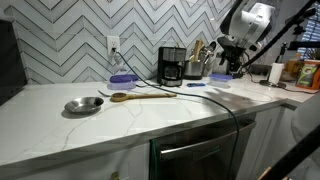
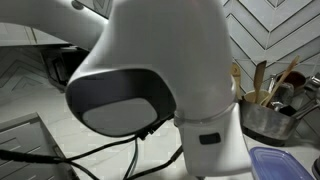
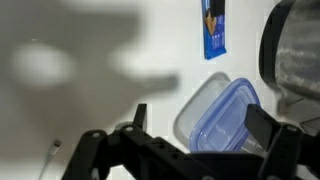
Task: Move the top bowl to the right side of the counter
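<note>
in an exterior view my arm (image 2: 150, 50) fills most of the picture — top bowl (image 2: 285, 165) cut off at the lower corner | wrist view: I lose its near rim behind the gripper (image 3: 195, 112) | blue packet (image 3: 212, 28) blurred, clipped at top

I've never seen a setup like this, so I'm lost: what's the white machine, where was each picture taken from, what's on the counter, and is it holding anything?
The white machine is a robot arm ending in a two-fingered gripper. Two cameras stand outside it: an exterior view shows the long counter, while in an exterior view the arm's own body blocks most of the picture. The third camera sits on the wrist, looking past the fingers. On the counter are a metal bowl, a wooden spoon, a coffee maker and a darker blue bowl. The gripper is wide open over a pale blue bowl; nothing is held.
</note>
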